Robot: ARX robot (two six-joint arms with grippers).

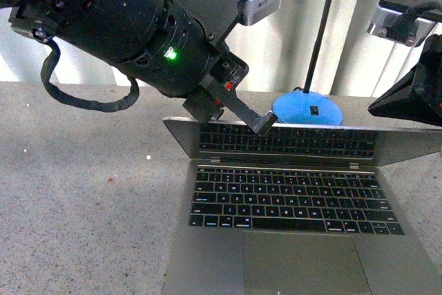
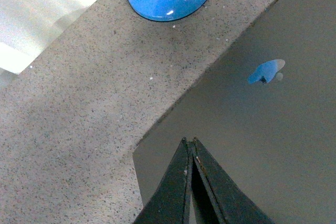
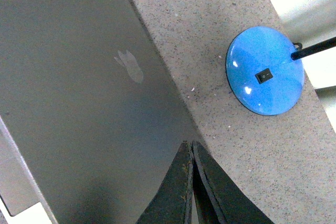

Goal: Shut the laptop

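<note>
I see laptop on surface, lid tilted low | left pincer together at lid's top edge | right pincer together behind lid | blue lamp base just behind lid

My left gripper comes down from the upper left, and its dark fingers look like one narrow tip that touches the top edge of the lid of the laptop, somewhat left of the middle of this edge. The lid leans forward over the keyboard, and the black keys are mirrored in the glossy screen. A small green light shines on my left arm, and a black cable hangs under it in a loop. Just behind the lid stands a round blue lamp base with a thin black pole. Of my right arm only a black part shows at the right border. The laptop lies on a grey speckled table.
</note>
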